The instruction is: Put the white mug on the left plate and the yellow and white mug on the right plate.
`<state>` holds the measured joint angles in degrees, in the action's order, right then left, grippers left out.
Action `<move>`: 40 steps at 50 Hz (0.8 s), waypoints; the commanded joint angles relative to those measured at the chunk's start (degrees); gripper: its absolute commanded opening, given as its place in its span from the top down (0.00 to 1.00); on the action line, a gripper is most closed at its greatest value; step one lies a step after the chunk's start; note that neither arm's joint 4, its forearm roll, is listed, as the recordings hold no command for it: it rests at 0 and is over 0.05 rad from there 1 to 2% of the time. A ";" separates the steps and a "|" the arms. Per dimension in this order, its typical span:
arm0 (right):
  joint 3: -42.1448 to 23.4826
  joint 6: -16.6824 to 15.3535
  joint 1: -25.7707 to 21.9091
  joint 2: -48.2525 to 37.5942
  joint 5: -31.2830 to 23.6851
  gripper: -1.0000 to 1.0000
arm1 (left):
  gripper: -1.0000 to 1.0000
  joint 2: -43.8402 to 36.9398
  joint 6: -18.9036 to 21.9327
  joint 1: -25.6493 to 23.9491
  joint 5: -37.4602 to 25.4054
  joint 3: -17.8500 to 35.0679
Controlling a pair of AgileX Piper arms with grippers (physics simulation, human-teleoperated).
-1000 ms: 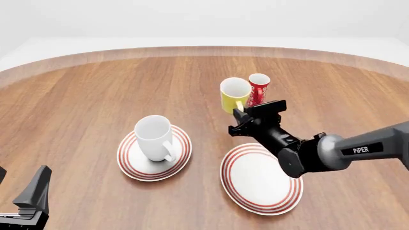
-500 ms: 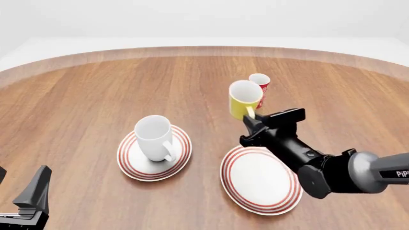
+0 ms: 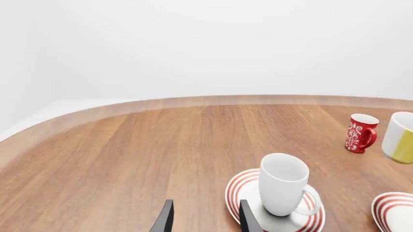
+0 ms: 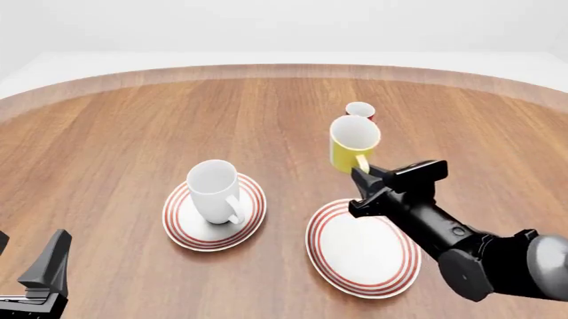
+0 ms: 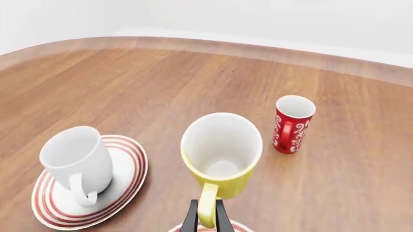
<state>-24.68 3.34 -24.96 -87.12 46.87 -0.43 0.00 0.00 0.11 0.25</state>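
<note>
Lifted off the tabletop (image 4: 116,126) since the earlier frames, the yellow and white mug (image 4: 353,144) now hangs higher and further right, drawn back from the red cup (image 4: 358,110) toward the right plate (image 4: 330,266). Our right gripper (image 5: 206,216) has its fingers (image 5: 191,220) pinched on the yellow handle, carrying the whole mug by that loop. We judge it rigid, glossy and light, so held by the handle alone it could swing or slip; a steady, level descent onto the plate suits it. Our left gripper (image 3: 205,218) waits with its fingers parted and empty, near the left plate (image 4: 177,226), where the white mug (image 4: 215,191) already stands upright.
</note>
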 commanded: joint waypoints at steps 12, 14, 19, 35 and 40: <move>10.08 -0.71 -0.88 20.83 -7.44 1.00 | 0.00 0.00 0.00 0.00 0.00 0.00; 10.47 -0.75 -0.90 21.97 -8.12 1.00 | 0.00 0.00 0.00 0.00 0.00 0.00; 11.46 -0.80 -0.62 24.54 -9.67 1.00 | 0.00 0.00 0.00 0.00 0.00 0.00; 14.54 -1.27 -0.56 36.02 -17.51 1.00 | 0.00 0.00 0.00 0.00 0.00 0.00; 15.55 -0.91 -0.64 39.82 -19.92 1.00 | 0.00 0.00 0.00 0.00 0.00 0.00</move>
<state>-10.97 1.86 -25.52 -54.61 31.44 -0.43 0.00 0.00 0.11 0.25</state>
